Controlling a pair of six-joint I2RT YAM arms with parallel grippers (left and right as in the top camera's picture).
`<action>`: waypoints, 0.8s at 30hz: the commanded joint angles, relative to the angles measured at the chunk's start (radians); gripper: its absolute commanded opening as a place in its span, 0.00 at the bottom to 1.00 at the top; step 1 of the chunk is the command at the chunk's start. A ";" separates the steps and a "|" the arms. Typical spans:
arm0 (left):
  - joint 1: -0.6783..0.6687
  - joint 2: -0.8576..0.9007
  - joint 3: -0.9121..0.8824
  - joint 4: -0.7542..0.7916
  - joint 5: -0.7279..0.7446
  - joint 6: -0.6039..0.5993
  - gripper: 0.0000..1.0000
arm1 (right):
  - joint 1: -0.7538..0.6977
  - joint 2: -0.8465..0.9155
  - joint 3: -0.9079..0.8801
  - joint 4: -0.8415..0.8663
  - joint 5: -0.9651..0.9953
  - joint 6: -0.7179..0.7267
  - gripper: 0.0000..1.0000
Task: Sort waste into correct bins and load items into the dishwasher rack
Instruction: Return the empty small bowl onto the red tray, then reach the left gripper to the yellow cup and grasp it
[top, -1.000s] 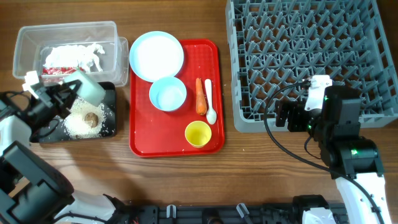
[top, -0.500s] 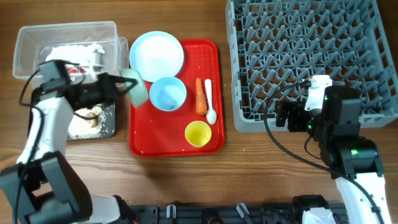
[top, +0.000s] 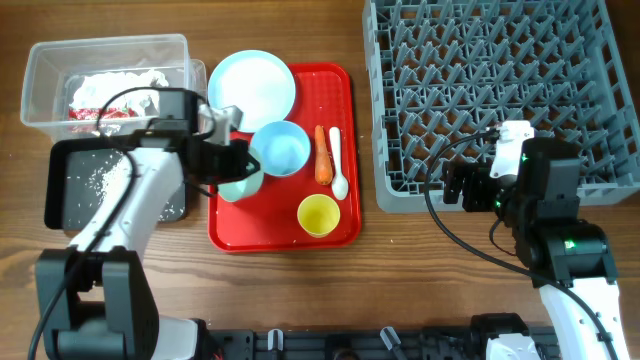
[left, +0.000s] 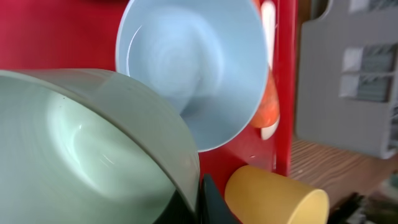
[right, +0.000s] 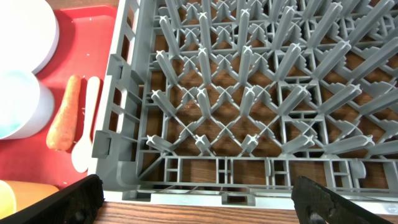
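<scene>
My left gripper (top: 228, 165) is shut on the rim of the pale green bowl (top: 243, 187) and holds it tilted over the left side of the red serving tray (top: 225, 235). In the left wrist view the green bowl (left: 81, 143) fills the lower left, with my finger (left: 208, 202) at its rim. The light blue bowl (top: 281, 148) (left: 193, 62), carrot (top: 321, 155), white spoon (top: 337, 165) and yellow cup (top: 319, 215) (left: 280, 196) lie on that tray. The pale plate (top: 251, 88) sits at its far left corner. My right gripper (right: 202, 202) is open and empty at the dishwasher rack's (top: 500, 90) front edge.
The clear tub (top: 40, 70) at the far left holds the red-and-white wrapper (top: 105, 95). The black tray (top: 58, 190) below it holds scattered rice (top: 100, 178); my left arm crosses its right part. The brownish lump does not show.
My left arm has swung right from over the black tray to the red tray, carrying the green bowl. The right arm has not moved.
</scene>
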 joint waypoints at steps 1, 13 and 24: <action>-0.099 -0.010 0.016 -0.006 -0.164 0.012 0.04 | 0.002 0.002 0.025 0.000 -0.012 -0.010 1.00; -0.212 -0.005 0.016 -0.037 -0.251 -0.014 0.29 | 0.002 0.002 0.025 0.000 -0.012 -0.010 1.00; -0.243 -0.006 0.016 -0.088 -0.059 -0.033 0.47 | 0.002 0.032 0.025 0.000 -0.012 -0.009 1.00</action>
